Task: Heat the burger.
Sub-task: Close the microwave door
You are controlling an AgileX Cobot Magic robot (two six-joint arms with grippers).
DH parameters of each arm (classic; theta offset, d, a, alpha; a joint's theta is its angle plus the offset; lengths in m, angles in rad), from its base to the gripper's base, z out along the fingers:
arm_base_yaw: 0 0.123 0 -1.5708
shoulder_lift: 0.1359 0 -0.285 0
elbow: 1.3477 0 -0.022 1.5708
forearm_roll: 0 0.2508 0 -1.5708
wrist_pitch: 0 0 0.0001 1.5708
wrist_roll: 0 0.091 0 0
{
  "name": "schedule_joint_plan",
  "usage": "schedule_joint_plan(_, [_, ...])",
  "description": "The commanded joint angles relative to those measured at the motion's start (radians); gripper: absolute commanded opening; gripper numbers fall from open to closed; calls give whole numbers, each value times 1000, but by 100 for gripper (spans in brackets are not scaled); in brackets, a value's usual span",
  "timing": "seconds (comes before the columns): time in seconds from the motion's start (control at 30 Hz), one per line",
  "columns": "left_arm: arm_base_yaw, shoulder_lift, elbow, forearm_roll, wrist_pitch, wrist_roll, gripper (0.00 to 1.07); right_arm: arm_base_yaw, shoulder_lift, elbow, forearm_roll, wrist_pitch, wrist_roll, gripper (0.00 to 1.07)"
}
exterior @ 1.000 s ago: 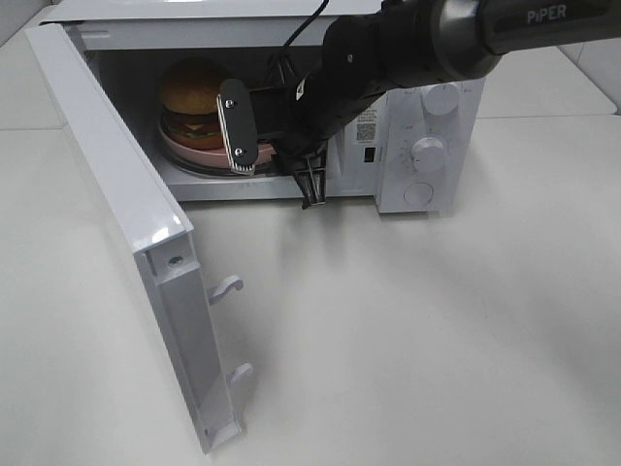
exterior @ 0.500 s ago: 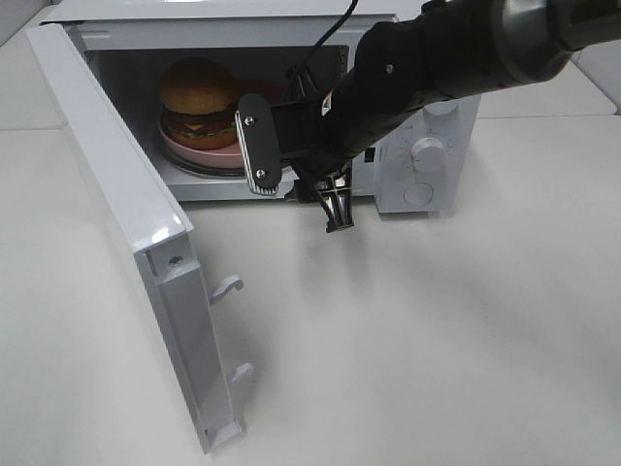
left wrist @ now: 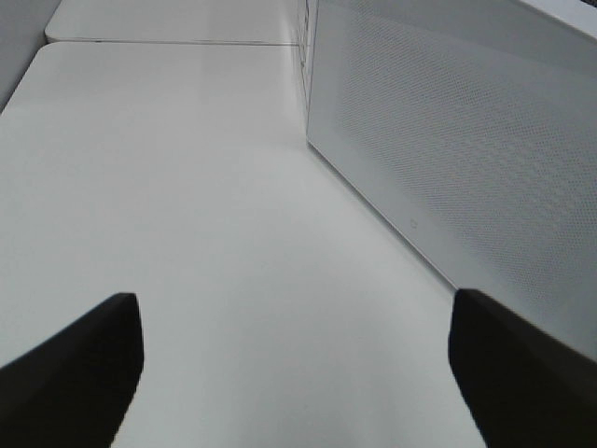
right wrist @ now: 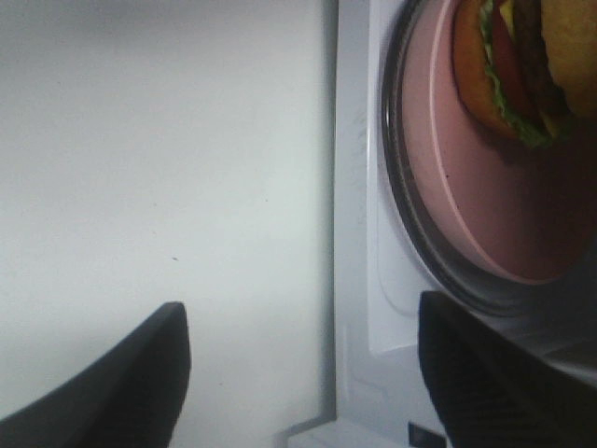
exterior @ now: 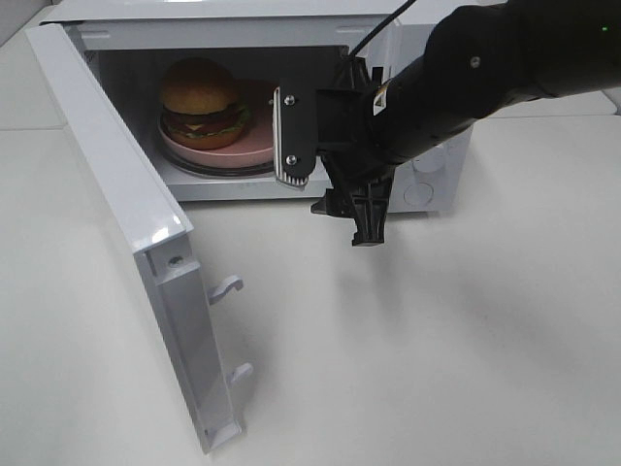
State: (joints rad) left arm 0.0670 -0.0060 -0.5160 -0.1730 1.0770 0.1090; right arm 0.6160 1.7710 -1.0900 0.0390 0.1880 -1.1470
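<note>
The right gripper, jaws spread and empty, hangs mid-frame just outside the microwave; the burger sits on its pink plate inside, upper left. Loading looks done; next, the open door needs swinging shut. Since a second ago the gripper has backed out rightward, widening.

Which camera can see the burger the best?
The exterior high view: the whole burger shows there, sitting on the pink plate inside the open microwave. The right wrist view catches only its cropped edge. The left wrist view shows none of it.
</note>
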Motion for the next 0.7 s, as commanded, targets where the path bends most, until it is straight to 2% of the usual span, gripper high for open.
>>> schedule_joint_plan(0.03, [-1,-16,0,0,-5,-1,82,2,-41,26,0,2,149,70])
schedule_joint_plan(0.2, [-1,-16,0,0,-5,-1,82,2,-91,64,-17,16,370,73])
schedule_joint_plan(0.27, [-1,-16,0,0,-5,-1,82,-1,-146,99,-50,46,527,79])
schedule_joint_plan(0.47, [-1,-16,0,0,-5,-1,82,-1,-204,127,-66,99,634,80])
schedule_joint_plan(0.7, [-1,-16,0,0,-5,-1,82,-1,-338,155,-76,266,801,79])
